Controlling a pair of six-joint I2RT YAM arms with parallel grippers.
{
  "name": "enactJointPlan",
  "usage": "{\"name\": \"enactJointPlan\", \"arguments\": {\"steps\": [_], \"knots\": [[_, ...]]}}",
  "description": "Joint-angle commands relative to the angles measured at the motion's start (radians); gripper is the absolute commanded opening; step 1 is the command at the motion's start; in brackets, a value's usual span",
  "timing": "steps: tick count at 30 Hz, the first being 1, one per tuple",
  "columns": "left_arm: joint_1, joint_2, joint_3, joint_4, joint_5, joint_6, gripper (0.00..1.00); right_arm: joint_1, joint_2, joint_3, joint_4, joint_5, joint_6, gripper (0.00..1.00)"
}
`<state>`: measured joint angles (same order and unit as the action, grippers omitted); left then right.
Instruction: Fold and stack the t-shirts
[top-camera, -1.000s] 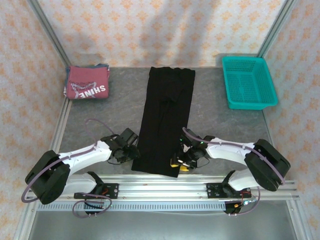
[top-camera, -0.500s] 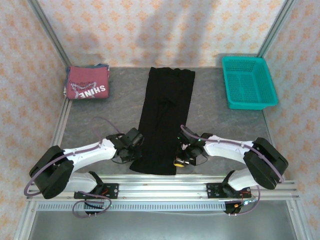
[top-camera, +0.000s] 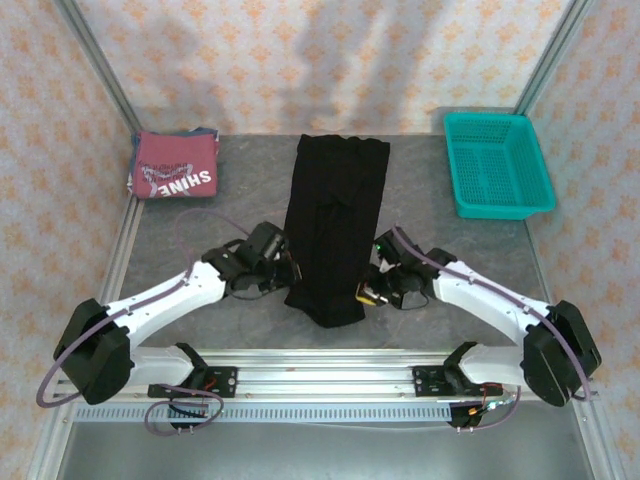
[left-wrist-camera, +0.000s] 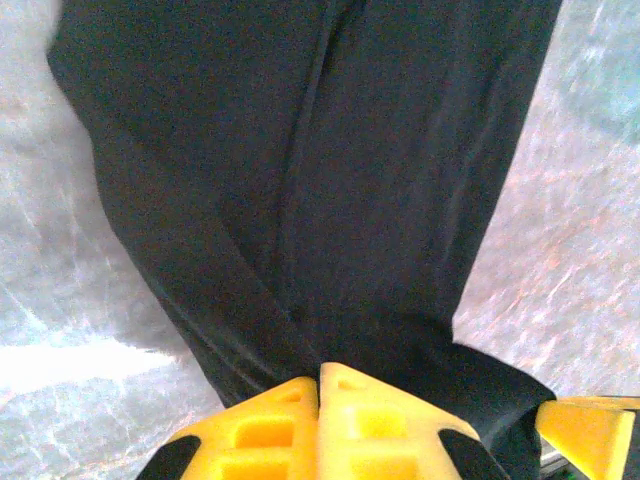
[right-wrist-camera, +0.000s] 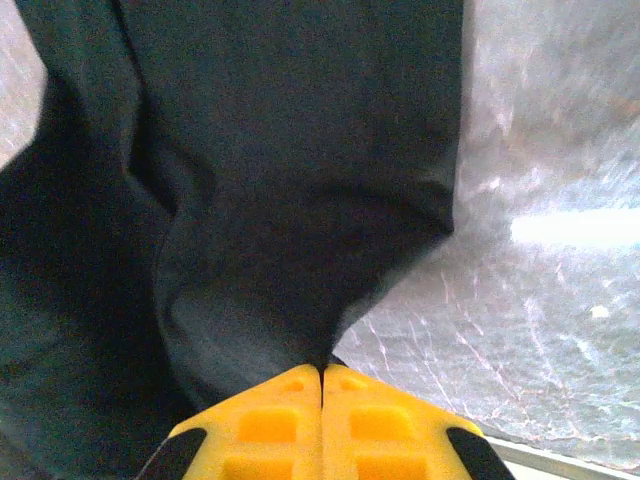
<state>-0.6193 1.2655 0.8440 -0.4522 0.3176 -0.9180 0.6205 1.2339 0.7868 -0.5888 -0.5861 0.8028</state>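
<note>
My left gripper (top-camera: 284, 278) and right gripper (top-camera: 367, 292) are both clamped tight on the near corners of the black shirt (top-camera: 335, 200), one per side. Both wrist views show cloth pinched right at the yellow tips. The shirt's a long strip on the table (top-camera: 230, 215), long axis running straight away from me toward the back wall, so most of it lies ahead of the grippers. Neither arm's nearer, they're level at the hem. I'd guess next is carrying that hem forward. The red shirt (top-camera: 173, 168) sits folded far left, well apart.
</note>
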Motion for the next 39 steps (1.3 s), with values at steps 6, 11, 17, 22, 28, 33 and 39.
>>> {"name": "enactJointPlan", "arguments": {"steps": [6,11,17,22,28,33,39], "knots": [[0.166,0.155,0.238,-0.057,0.043,0.123,0.00,-0.228,0.126,0.196,-0.047,-0.019,-0.134,0.00],[0.242,0.310,0.375,-0.042,0.065,0.157,0.00,-0.329,0.271,0.337,-0.039,-0.072,-0.183,0.00],[0.307,0.456,0.526,-0.066,0.064,0.198,0.00,-0.392,0.415,0.456,-0.041,-0.102,-0.216,0.00],[0.315,0.583,0.615,-0.074,0.098,0.229,0.00,-0.416,0.508,0.486,-0.018,-0.115,-0.221,0.00],[0.323,0.739,0.696,-0.071,0.106,0.239,0.00,-0.438,0.608,0.520,0.038,-0.113,-0.195,0.00],[0.325,0.828,0.804,-0.113,0.082,0.248,0.02,-0.467,0.698,0.577,0.069,-0.117,-0.161,0.00],[0.343,0.807,0.899,-0.129,0.092,0.193,0.53,-0.521,0.697,0.572,0.455,-0.284,0.080,0.38]]}}
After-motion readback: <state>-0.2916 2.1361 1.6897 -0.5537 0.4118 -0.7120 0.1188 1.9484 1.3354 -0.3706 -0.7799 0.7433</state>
